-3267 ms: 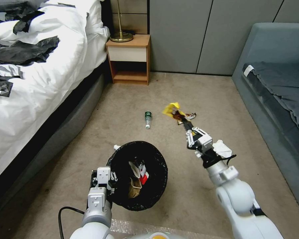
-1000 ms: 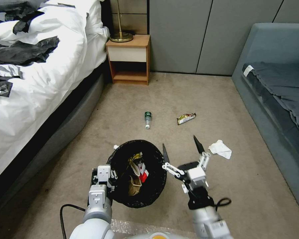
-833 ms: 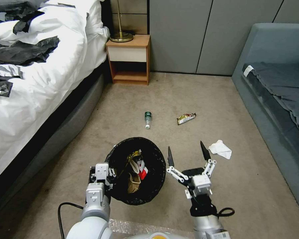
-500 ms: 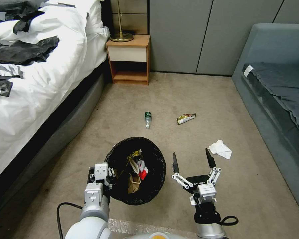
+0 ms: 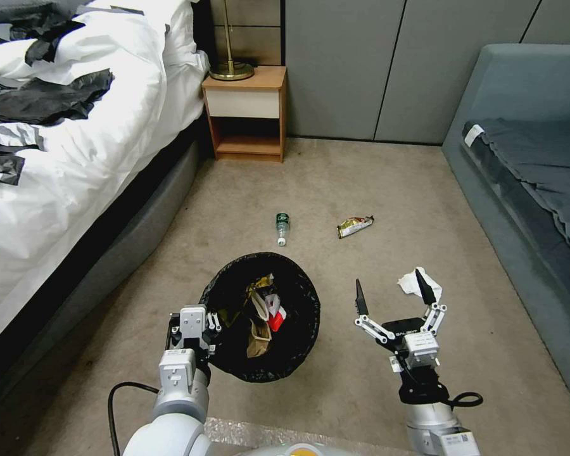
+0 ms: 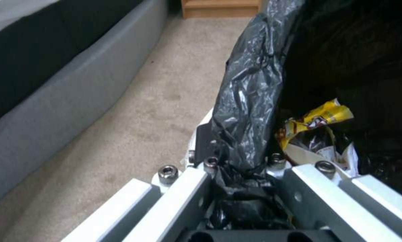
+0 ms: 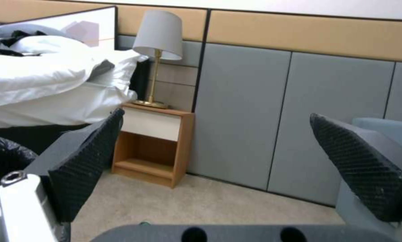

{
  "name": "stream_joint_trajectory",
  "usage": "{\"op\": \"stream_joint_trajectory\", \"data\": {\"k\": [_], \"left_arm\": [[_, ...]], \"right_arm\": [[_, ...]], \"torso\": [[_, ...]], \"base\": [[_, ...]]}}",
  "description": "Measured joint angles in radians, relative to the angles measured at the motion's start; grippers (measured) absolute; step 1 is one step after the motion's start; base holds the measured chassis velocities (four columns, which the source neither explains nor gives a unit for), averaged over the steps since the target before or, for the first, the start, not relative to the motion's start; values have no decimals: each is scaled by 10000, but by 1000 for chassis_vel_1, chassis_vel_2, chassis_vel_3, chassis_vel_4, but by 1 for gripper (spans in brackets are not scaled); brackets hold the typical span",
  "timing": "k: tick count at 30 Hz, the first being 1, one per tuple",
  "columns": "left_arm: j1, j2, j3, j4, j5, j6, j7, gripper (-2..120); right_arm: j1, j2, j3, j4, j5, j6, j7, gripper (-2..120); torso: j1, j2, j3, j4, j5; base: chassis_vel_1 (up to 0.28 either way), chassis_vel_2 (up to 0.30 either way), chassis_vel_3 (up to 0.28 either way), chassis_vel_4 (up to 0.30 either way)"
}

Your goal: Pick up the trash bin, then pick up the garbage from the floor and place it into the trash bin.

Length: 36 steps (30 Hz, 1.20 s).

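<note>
Head view: left gripper (image 5: pixel 199 329) is clamping the bin (image 5: pixel 263 316) rim; right gripper (image 5: pixel 392 297) is hanging wide open, probably wanting the tissue (image 5: pixel 415 282) at 1 o'clock, right of centre.

Beige carpet floor (image 5: pixel 373 171) is running from the near edge back to a wall of grey panels (image 5: pixel 342 63) with dark seams; in the right wrist view a tan band (image 7: pixel 308 33) is sitting above those panels. A bed (image 5: pixel 76 158) with rumpled white bedding and a grey upholstered base is lying along the left side. A wooden nightstand (image 5: pixel 246 114) with a white drawer front and an open lower shelf is standing against the wall beside the bed, carrying a brass-stemmed lamp (image 7: pixel 158 50) with a pale shade. A blue-grey sofa (image 5: pixel 525 164) is occupying the right side.
</note>
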Motion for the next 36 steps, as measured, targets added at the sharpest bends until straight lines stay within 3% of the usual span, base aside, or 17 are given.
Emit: {"op": "stream_joint_trajectory", "data": {"k": [15,36], "left_arm": [[12,-17,39,32,-45,189,-27,0],[-16,33,69,39,-355,-83,-155,0]], "right_arm": [[137,-120,71,-4,707,171,-173,100],[275,-22,-192,-45,808,-144,155,100]], "torso": [[0,0,0,0,0],[0,0,0,-4,0]], "base": [[-21,-21,-18,-23],[-105,-107,-105,-100]]}}
